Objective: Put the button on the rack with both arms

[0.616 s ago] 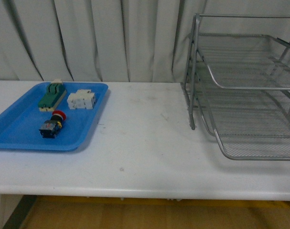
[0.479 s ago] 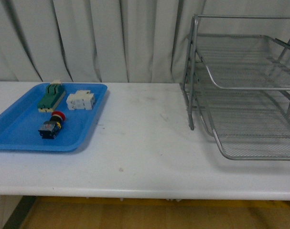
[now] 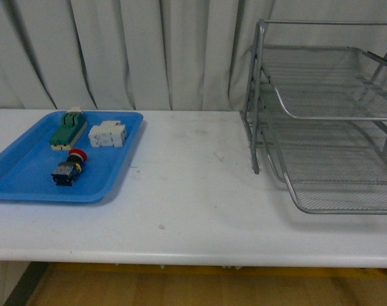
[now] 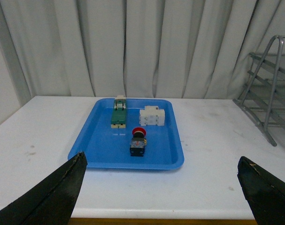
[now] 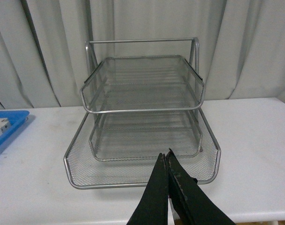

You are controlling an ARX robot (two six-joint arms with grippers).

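The button (image 3: 68,168) lies on its side in the blue tray (image 3: 27,189) at the table's left, red cap toward the curtain; it also shows in the left wrist view, button (image 4: 138,142). The silver wire rack (image 3: 327,127) stands at the right, its lowest tray pulled forward; the right wrist view faces the rack (image 5: 142,117). My left gripper (image 4: 163,180) is open wide, well short of the tray, with nothing between its fingers. My right gripper (image 5: 166,157) is shut on nothing, in front of the rack's lowest tray. Neither arm appears in the front view.
In the blue tray, behind the button, lie a green-topped block (image 3: 68,128) and a white block (image 3: 108,134). A white table (image 3: 193,210) carries everything; a grey curtain (image 3: 148,51) hangs behind. The table's front edge runs close to both grippers.
Between the first earlier frame and now the whole front view shifted very slightly; the button, tray and rack stand as before.
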